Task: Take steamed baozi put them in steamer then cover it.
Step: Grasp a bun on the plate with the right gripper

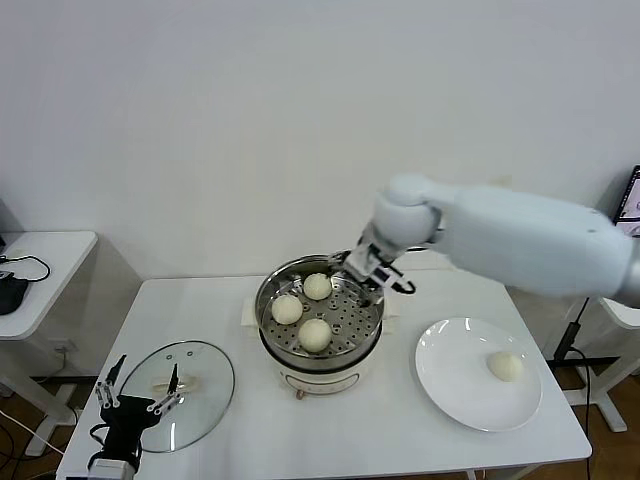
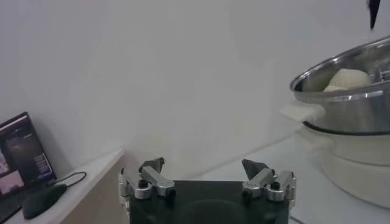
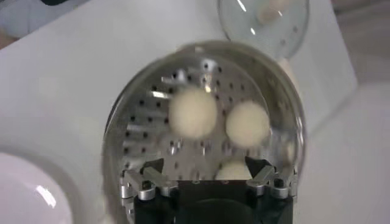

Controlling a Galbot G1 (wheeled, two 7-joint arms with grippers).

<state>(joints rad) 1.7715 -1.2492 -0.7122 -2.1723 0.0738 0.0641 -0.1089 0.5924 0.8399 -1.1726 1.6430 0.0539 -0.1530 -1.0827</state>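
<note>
The steamer (image 1: 330,362) stands mid-table on its white base, with three steamed baozi on its perforated tray (image 1: 318,286) (image 1: 287,309) (image 1: 314,334). My right gripper (image 1: 372,275) hovers open and empty over the steamer's back right rim. In the right wrist view the nearest baozi (image 3: 234,171) lies just under the right gripper (image 3: 206,165), apart from its fingers. Another baozi (image 1: 505,366) rests on the white plate (image 1: 460,370) at right. The cover (image 1: 190,375), a glass lid, lies flat at the front left. My left gripper (image 1: 135,392) is parked open at the cover's near edge.
A small side table (image 1: 45,255) with a cable and a dark mouse stands to the left, and a laptop screen (image 2: 21,152) shows there in the left wrist view. The white wall is close behind the table (image 1: 400,440).
</note>
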